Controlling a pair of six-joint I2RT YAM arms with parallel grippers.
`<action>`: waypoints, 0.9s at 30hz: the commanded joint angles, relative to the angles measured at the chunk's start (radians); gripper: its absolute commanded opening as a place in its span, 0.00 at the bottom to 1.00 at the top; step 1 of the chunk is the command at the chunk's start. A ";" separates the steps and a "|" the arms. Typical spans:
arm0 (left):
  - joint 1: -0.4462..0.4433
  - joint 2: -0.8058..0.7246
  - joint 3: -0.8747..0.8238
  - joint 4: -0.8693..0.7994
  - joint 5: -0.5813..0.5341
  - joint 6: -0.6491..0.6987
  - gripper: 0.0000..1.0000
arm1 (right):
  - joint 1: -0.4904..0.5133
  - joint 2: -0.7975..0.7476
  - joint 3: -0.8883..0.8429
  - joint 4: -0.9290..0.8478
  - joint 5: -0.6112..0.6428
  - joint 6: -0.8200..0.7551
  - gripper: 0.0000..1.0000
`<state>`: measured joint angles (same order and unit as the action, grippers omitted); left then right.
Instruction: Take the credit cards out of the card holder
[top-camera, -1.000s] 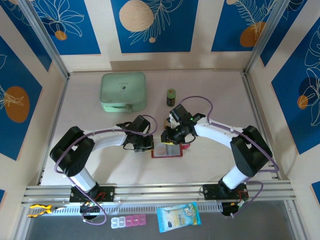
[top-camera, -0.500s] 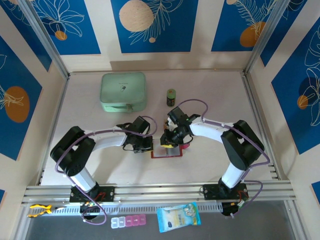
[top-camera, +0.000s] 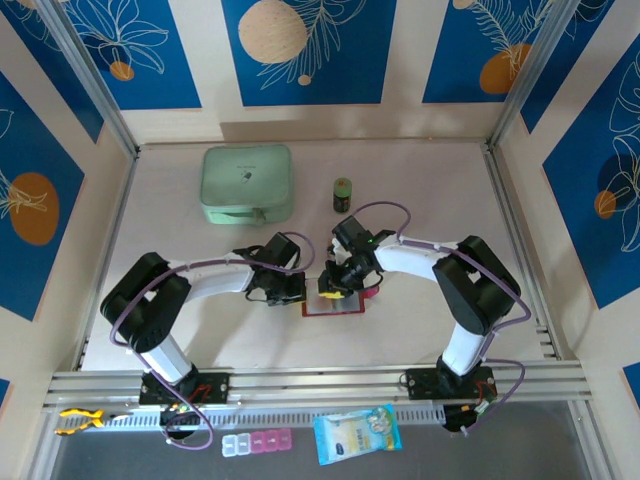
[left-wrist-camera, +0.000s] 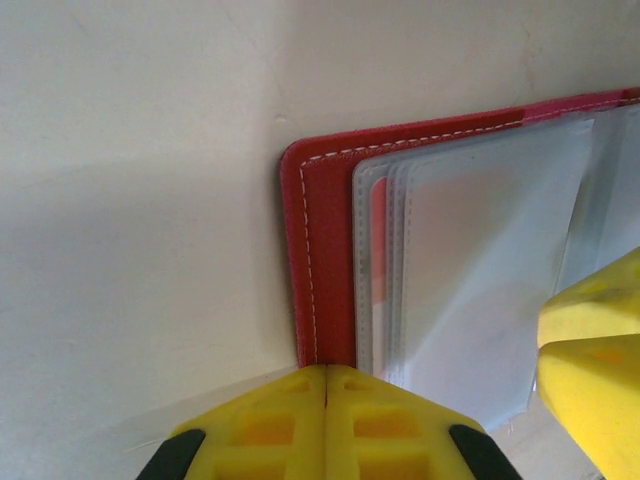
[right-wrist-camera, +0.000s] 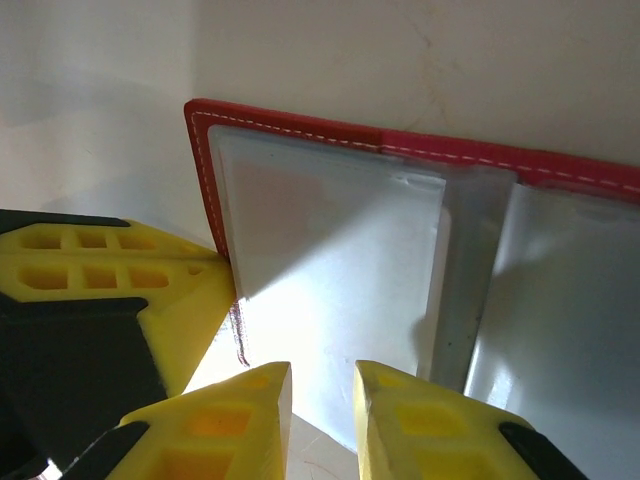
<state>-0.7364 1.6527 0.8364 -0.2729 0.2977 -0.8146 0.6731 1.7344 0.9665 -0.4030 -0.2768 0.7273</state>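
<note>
The card holder (top-camera: 338, 304) lies open on the table, dark red with clear sleeves (left-wrist-camera: 480, 280). A red-orange credit card (left-wrist-camera: 378, 250) shows through the left sleeves, and a whitish one (right-wrist-camera: 340, 270) sits in the top sleeve. My left gripper (left-wrist-camera: 326, 374) is shut, its tips resting on the holder's left cover edge (left-wrist-camera: 325, 250). My right gripper (right-wrist-camera: 322, 378) hangs over the near edge of the whitish sleeve with its jaws a narrow gap apart; the sleeve lies flat behind the gap, not pinched. Both grippers meet at the holder, left gripper (top-camera: 291, 290) and right gripper (top-camera: 335, 286).
A mint-green zip case (top-camera: 247, 184) and a small dark jar (top-camera: 342, 194) stand at the back. Beyond the front rail lie a pill box (top-camera: 257, 443) and a blue packet (top-camera: 357, 433). My left finger (right-wrist-camera: 130, 290) sits close beside the right gripper.
The right arm's elbow has drawn in to the left and its gripper has come down lower over the holder, jaws a touch narrower. The left arm has not moved.
</note>
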 joint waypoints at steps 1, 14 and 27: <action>-0.006 0.020 0.001 -0.036 -0.028 0.020 0.00 | 0.006 0.016 0.006 -0.003 -0.004 0.003 0.24; -0.005 0.025 0.002 -0.052 -0.031 0.022 0.00 | -0.007 -0.002 -0.011 -0.046 0.055 -0.024 0.24; -0.006 0.023 0.009 -0.067 -0.035 0.027 0.00 | -0.043 -0.030 -0.053 -0.032 0.029 -0.041 0.24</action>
<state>-0.7364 1.6535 0.8375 -0.2764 0.2970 -0.8082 0.6384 1.7290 0.9367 -0.4133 -0.2371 0.7071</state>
